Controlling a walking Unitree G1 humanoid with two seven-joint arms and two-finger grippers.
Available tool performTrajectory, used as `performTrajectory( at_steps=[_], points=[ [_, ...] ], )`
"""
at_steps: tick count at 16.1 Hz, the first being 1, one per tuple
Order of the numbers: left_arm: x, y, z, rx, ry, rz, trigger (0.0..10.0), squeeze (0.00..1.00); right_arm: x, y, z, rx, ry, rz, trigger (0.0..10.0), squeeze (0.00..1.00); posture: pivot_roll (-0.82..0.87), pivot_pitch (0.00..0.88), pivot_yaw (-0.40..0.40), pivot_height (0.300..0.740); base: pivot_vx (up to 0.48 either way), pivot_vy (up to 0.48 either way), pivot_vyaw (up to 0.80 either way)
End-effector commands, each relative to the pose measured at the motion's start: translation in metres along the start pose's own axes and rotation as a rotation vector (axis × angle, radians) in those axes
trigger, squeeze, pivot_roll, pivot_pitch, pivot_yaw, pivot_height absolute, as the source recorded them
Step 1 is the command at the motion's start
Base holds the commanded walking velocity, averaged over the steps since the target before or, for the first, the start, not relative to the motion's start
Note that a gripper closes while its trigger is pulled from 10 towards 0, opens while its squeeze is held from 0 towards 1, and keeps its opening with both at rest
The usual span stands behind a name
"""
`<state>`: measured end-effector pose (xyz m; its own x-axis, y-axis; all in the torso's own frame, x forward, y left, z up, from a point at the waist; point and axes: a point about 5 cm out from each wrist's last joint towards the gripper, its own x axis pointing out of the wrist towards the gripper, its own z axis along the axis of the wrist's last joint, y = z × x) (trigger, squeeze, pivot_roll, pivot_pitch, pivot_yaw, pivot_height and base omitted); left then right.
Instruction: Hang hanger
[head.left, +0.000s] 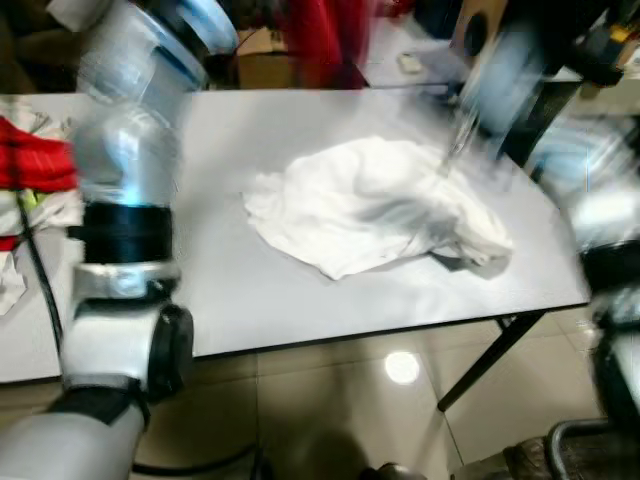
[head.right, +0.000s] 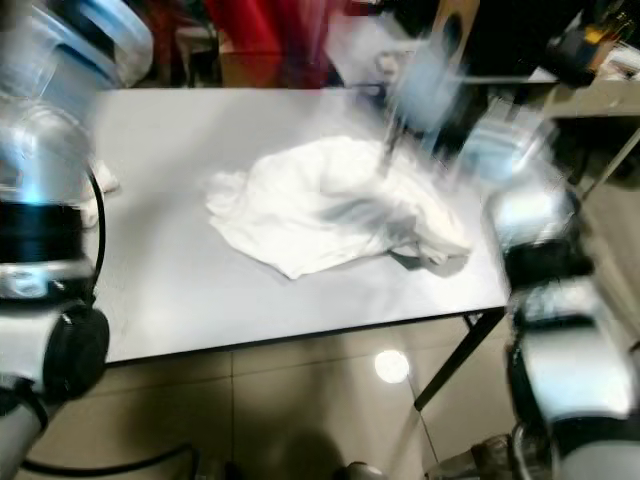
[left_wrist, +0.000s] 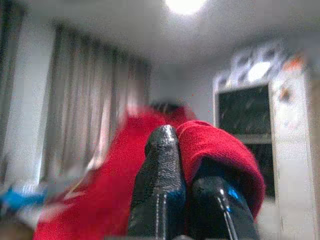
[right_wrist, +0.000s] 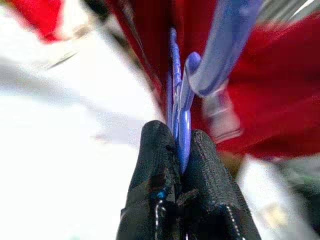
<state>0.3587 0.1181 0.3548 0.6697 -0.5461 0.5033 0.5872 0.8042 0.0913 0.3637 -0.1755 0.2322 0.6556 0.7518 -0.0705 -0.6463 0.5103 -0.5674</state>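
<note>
Blue hanger (right_wrist: 181, 107) pinched between fingers of right hand (right_wrist: 181, 150), raised off worktop (head.left: 300, 290), likely for hooking up. Red garment (left_wrist: 210, 145) clamped in left hand (left_wrist: 186, 165), probably keeping cloth on hanger. White cloth (head.left: 370, 205) lies on worktop, untouched.

A pale grey table (head.left: 300, 290) on a tiled floor (head.left: 340, 410) — a crumpled white cloth (head.left: 375, 205) lies on it.
</note>
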Motion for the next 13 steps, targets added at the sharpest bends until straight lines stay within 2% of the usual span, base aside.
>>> performTrajectory(
  at_steps=[1, 4, 5, 6, 8, 9, 10, 11, 12, 13],
  points=[
    [-0.005, -0.010, -0.044, 0.068, 0.210, 0.020, 10.0, 0.00, -0.013, 0.020, -0.009, 0.026, 0.004, 0.075, 10.0, 0.00, -0.13, 0.000, -0.005, 0.740, 0.000, 0.000, 0.00],
    [-0.024, -0.022, -0.097, 0.070, 0.404, 0.001, 10.0, 0.00, -0.035, 0.055, -0.020, 0.088, 0.049, 0.186, 10.0, 0.00, -0.14, 0.000, 0.003, 0.740, 0.000, 0.000, 0.00],
    [-0.044, -0.022, -0.128, 0.110, 0.527, 0.004, 10.0, 0.00, -0.054, 0.068, -0.019, 0.110, 0.057, 0.231, 10.0, 0.00, -0.15, 0.000, 0.024, 0.740, 0.000, 0.000, 0.00],
    [-0.056, -0.015, -0.141, 0.165, 0.602, 0.022, 10.0, 0.00, -0.068, 0.067, -0.013, 0.108, 0.061, 0.228, 10.0, 0.00, -0.16, 0.000, 0.028, 0.740, 0.000, 0.000, 0.00],
    [-0.061, -0.006, -0.143, 0.218, 0.645, 0.050, 10.0, 0.00, -0.080, 0.062, -0.006, 0.104, 0.069, 0.212, 10.0, 0.00, -0.16, 0.000, 0.032, 0.740, 0.000, 0.000, 0.00],
    [-0.068, 0.003, -0.142, 0.284, 0.687, 0.027, 10.0, 0.00, -0.094, 0.057, 0.002, 0.093, 0.092, 0.202, 10.0, 0.00, -0.16, 0.000, 0.036, 0.740, 0.000, 0.000, 0.00],
    [-0.070, 0.004, -0.142, 0.305, 0.703, -0.001, 10.0, 0.00, -0.099, 0.056, 0.004, 0.087, 0.103, 0.200, 10.0, 0.00, -0.16, 0.000, 0.036, 0.740, 0.000, 0.000, 0.00],
    [-0.083, 0.004, -0.141, 0.315, 0.745, -0.117, 10.0, 1.00, -0.112, 0.054, 0.011, 0.083, 0.144, 0.177, 10.0, 0.00, -0.16, 0.000, 0.036, 0.740, 0.000, 0.000, 0.00],
    [-0.100, 0.002, -0.139, 0.319, 0.792, -0.249, 10.0, 1.00, -0.124, 0.051, 0.017, 0.100, 0.166, 0.133, 10.0, 0.00, -0.16, 0.000, 0.034, 0.740, 0.000, 0.000, 0.00],
    [-0.103, 0.002, -0.138, 0.322, 0.803, -0.279, 10.0, 1.00, -0.127, 0.051, 0.019, 0.106, 0.171, 0.123, 10.0, 0.00, -0.16, 0.000, 0.034, 0.740, 0.000, 0.000, 0.00]
  ],
)
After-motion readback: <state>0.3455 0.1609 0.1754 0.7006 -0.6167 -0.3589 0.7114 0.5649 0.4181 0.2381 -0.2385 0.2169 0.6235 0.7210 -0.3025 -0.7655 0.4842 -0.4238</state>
